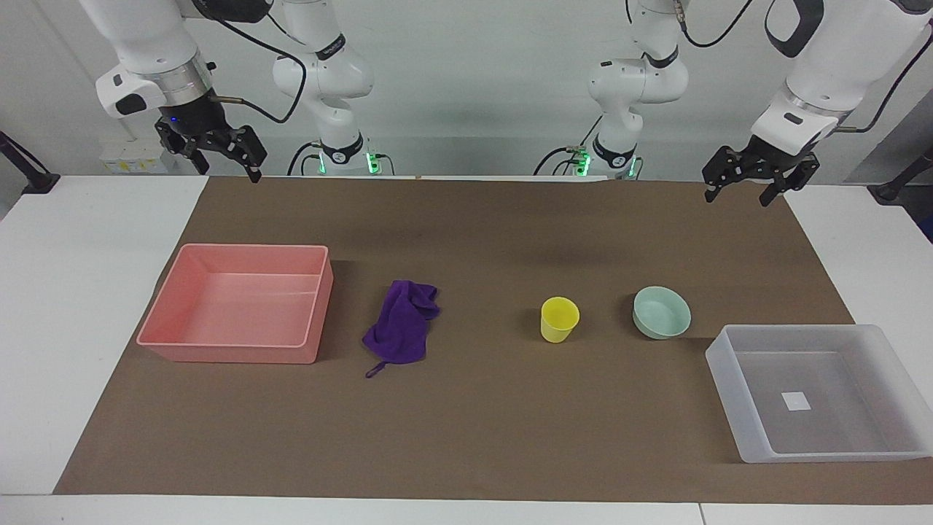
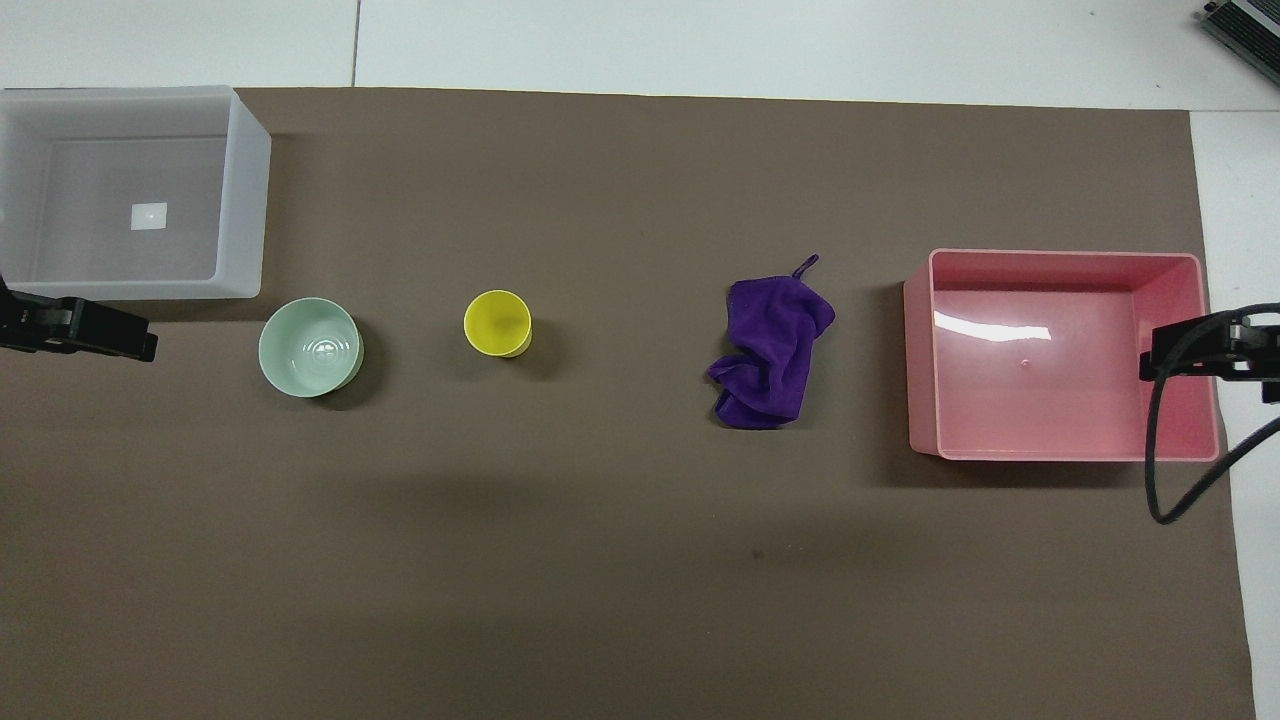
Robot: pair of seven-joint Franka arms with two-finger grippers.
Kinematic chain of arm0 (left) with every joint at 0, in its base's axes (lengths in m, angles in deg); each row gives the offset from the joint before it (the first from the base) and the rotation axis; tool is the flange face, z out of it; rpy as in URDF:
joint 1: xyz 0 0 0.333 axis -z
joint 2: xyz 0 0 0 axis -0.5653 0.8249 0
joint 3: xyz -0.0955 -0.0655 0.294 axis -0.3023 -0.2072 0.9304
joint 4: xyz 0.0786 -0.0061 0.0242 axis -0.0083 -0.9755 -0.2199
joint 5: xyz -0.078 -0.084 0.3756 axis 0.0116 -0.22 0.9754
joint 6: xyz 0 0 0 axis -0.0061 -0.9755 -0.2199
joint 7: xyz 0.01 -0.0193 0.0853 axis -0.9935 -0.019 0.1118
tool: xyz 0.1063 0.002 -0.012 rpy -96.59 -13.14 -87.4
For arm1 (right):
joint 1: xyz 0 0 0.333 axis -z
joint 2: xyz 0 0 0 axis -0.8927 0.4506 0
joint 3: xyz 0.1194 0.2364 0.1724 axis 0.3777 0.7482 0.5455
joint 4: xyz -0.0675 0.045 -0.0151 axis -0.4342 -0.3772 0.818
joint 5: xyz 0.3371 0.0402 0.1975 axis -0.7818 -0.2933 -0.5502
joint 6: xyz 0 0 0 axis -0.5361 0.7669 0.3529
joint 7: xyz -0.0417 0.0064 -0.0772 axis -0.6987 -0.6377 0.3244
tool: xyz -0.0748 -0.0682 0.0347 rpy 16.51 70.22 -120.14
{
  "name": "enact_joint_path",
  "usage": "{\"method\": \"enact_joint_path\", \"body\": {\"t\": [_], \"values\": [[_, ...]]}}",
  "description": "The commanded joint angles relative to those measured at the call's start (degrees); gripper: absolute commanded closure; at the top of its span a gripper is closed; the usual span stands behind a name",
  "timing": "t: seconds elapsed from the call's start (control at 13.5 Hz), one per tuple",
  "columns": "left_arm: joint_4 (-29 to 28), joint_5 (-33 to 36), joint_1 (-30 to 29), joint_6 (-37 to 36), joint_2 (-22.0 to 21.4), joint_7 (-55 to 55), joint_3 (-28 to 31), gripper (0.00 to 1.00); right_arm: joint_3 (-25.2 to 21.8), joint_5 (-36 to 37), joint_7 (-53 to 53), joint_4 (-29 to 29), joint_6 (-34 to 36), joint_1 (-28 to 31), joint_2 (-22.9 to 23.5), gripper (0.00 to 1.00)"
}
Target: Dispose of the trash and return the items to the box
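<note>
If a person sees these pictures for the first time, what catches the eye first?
Probably the pink tray at the right arm's end of the table and the purple cloth crumpled beside it. Next, the yellow cup and mint-green bowl stand near the translucent box, which is at the left arm's end.

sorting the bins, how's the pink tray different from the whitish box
The pink tray is opaque pink; the whitish box is translucent, with a small white label on its floor. The pink tray sits at the right arm's end, beside the purple cloth; the whitish box sits at the left arm's end, by the mint bowl. Both are rectangular, low-walled and empty.
</note>
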Motion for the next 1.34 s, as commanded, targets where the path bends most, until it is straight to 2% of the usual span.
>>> {"method": "enact_joint_path", "body": {"t": [0.0, 0.67, 1.26], "values": [[-2.0, -0.45, -0.62, 1.52, -1.64, 0.41, -0.53, 0.0, 0.32, -0.29, -1.58, 1.13, -0.78, 0.32, -1.12, 0.0], [-3.67, -0.27, 0.08, 0.55, -2.61, 1.11, -0.62, 0.0, 0.41, -0.3, -1.05, 1.21, -0.79, 0.32, -1.12, 0.0], [-3.93, -0.27, 0.08, 5.73, -2.43, 0.23, -0.97, 0.0, 0.41, -0.47, -1.14, 1.39, -1.93, 0.24, -1.12, 0.0]]}}
